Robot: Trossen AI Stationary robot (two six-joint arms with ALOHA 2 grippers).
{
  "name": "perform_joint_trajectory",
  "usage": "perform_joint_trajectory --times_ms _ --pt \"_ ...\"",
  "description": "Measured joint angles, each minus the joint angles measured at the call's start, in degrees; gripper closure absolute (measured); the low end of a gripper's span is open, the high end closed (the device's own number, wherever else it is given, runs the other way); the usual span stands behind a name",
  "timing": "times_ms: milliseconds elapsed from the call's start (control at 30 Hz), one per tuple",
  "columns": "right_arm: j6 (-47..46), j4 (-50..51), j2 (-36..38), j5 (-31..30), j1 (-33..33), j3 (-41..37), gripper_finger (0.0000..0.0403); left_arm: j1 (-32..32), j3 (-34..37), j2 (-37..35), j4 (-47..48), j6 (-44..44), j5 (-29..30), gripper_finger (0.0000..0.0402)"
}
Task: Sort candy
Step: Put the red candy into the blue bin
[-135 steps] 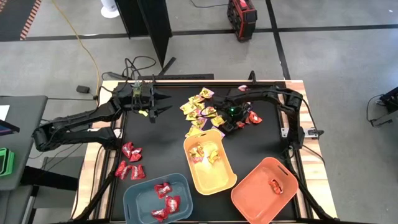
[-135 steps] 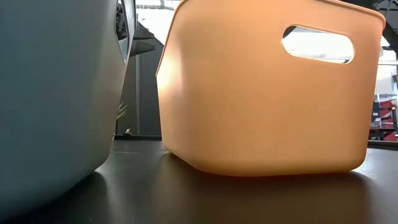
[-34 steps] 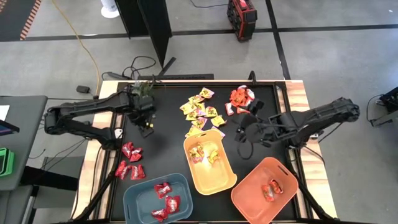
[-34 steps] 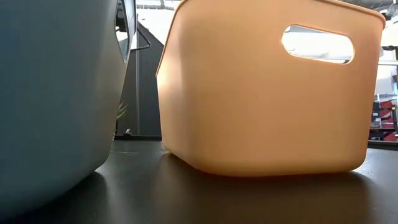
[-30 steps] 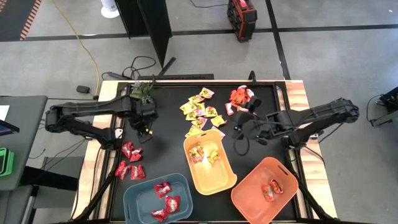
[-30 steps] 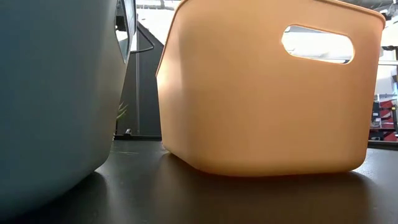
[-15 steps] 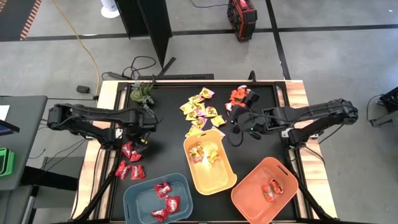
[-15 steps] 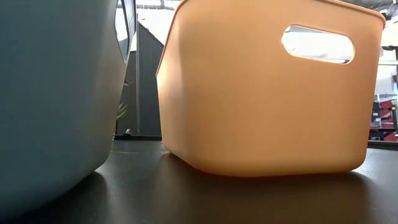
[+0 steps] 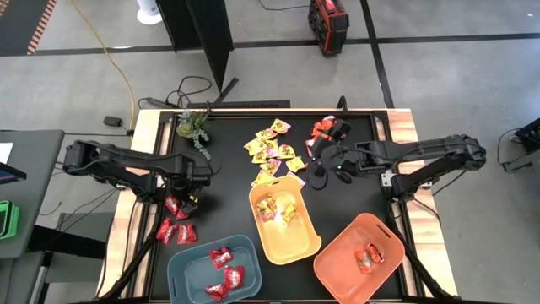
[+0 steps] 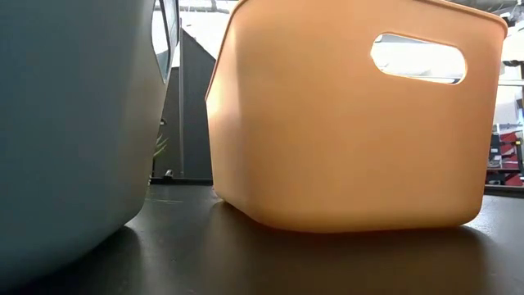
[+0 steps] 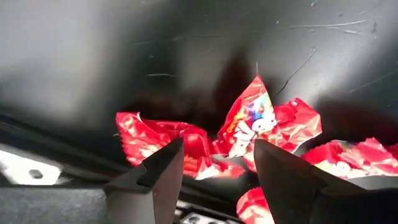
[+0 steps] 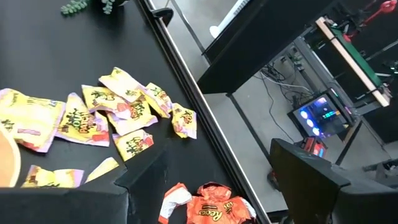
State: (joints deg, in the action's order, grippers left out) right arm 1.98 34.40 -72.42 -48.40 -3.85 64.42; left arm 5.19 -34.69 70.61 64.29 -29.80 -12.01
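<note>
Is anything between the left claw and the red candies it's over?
Nothing visible. The left claw is open directly above the red candies on the table, with only bare gap between its fingers.

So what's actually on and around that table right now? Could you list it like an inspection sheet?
Surface: black table top, wooden edges.
Job's things: red candy loose at left; yellow candy and orange candy loose at the far side; some already in the blue-grey bin, yellow bin, orange bin.
Clutter: plant sprig.
Grippers: left gripper open over red candy; right gripper open near orange candy.
Cables: yellow cord on the floor.
Surroundings: red case on the floor.
</note>
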Motion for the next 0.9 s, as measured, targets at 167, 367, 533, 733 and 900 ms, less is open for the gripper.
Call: perform_joint_trajectory --times_ms 167,367,533,733,900 --pt "0.0 -0.3 0.0 0.7 1.0 0.0 0.0112 0.0 1.6 0.0 -2.4 -1.7 -1.2 0.0214" --pt "0.0 -0.4 0.0 0.7 1.5 0.0 0.0112 0.0 1.7 0.0 -1.8 -1.6 -1.0 0.0253" --pt "0.0 -0.7 0.0 0.7 1.5 0.0 0.0112 0.0 1.7 0.0 -0.6 -1.1 -1.0 0.033" --pt "-0.1 -0.7 0.0 0.7 1.5 0.0 0.0112 0.0 1.6 0.0 -0.4 -0.3 -1.0 0.0397" --pt "-0.1 -0.7 0.0 0.7 1.5 0.0 0.0112 0.0 -1.2 0.0 1.0 0.0 0.7 0.04"
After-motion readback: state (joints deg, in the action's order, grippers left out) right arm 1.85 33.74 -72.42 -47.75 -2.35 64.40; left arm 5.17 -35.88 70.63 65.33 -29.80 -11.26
